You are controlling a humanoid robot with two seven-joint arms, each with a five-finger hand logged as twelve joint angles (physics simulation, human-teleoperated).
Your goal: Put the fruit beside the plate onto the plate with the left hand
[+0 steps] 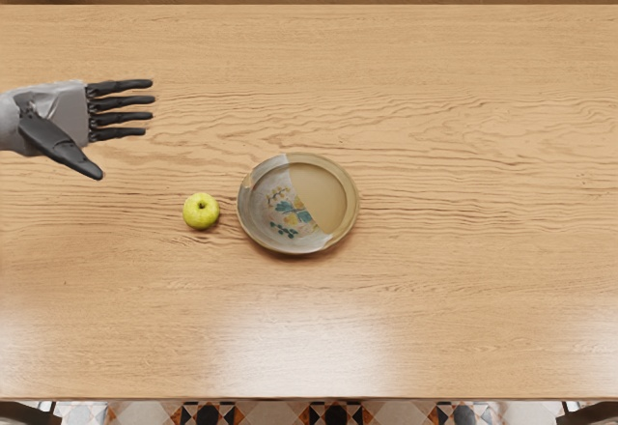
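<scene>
A small yellow-green apple (201, 211) rests on the wooden table just left of a round brown plate (333, 198) with a floral pattern on its left half. Nothing lies on the plate. My left hand (106, 126) comes in from the left edge, up and to the left of the apple, well apart from it. Its fingers (124, 102) stretch out straight toward the right, the thumb points down and right, and it holds nothing. The right arm does not show.
The wooden table (463, 106) fills nearly the whole view, with its front edge near the bottom and its back edge near the top. Patterned floor tiles (319, 413) show below the front edge.
</scene>
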